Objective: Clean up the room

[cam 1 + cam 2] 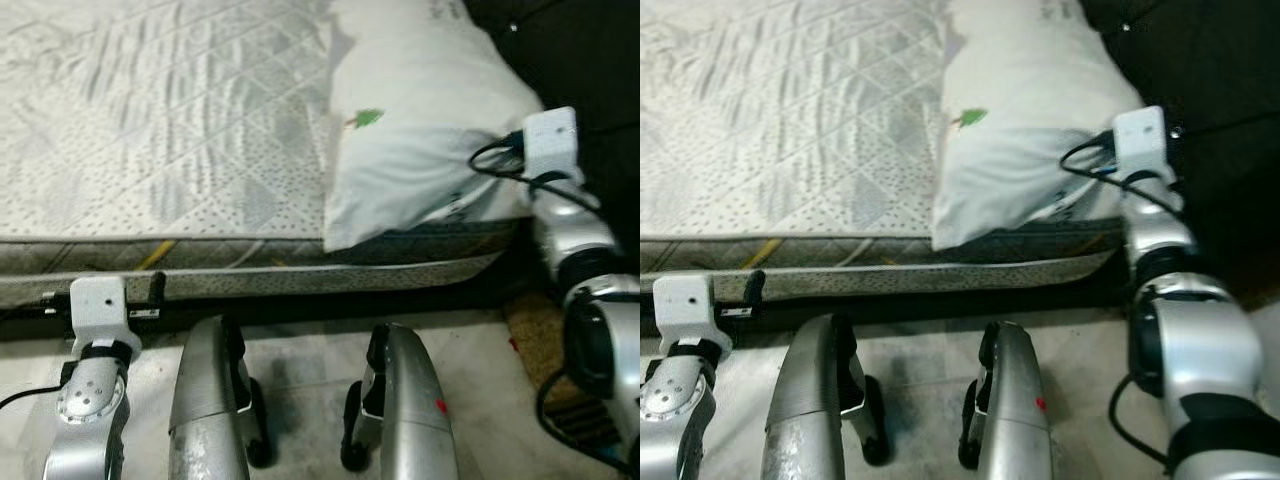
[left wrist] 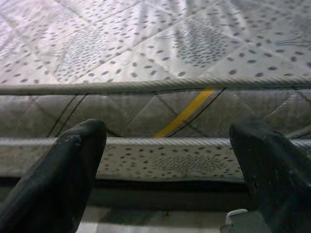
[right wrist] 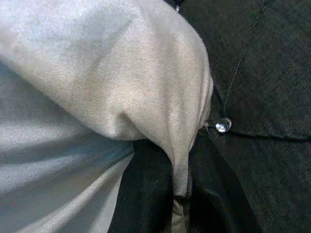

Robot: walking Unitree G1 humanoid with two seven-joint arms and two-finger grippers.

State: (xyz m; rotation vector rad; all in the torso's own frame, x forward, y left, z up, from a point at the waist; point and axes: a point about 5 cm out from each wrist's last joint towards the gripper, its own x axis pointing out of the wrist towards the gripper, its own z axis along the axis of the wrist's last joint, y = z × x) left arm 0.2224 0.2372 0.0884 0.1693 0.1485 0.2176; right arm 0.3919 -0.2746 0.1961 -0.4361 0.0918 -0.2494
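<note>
Left gripper [image 2: 165,170]: hanging wide open before the mattress [image 1: 150,130] edge.
Right gripper [image 3: 175,194]: pinching the pillow [image 1: 420,130] corner.
Pillow: lying on the mattress's right end; seeming soft and light, corner sagging.

looks like a bedroom in somebody's home: there's a bare quilted mattress [image 1: 160,120] with no sheet on it, sitting low over a pale tiled floor [image 1: 300,370]. A white pillow [image 1: 420,120] lies at its right end against a dark tufted headboard [image 3: 262,73] with a shiny button [image 3: 223,125], and a brown woven mat [image 1: 535,330] lies on the floor beside the bed
</note>
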